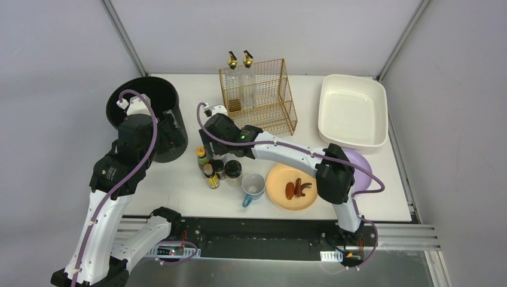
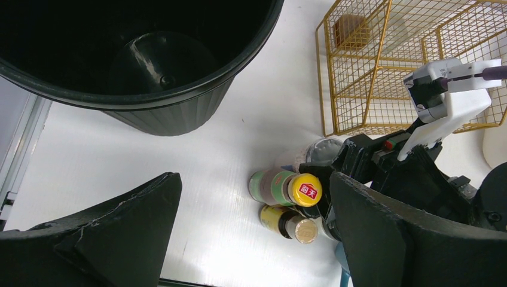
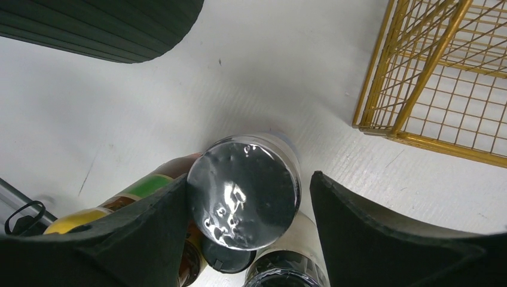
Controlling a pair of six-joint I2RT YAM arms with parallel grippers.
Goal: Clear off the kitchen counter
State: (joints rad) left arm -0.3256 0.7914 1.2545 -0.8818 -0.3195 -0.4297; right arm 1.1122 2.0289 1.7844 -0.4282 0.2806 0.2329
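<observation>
Straddling a jar with a shiny dark lid, the right gripper is seen part open: 1 finger is pressed against the lid's rim and the other is held just clear, so nothing is gripped yet. The jar is packed tight among at least 3 other bottles in the middle of the kitchen counter, the white tabletop on which everything here stands, with the gold wire rack near behind.

Care is called for. The fingers should be lowered past the lid onto the jar's body and centred so both pads meet together. The yellow-capped bottle just beside it must not be nudged over. A straight vertical lift is advised before any sideways travel.

The left gripper is held fully spread and empty, beside the black bin. A mug and an orange plate are left to be dealt with, so the clearing is judged far from finished.
</observation>
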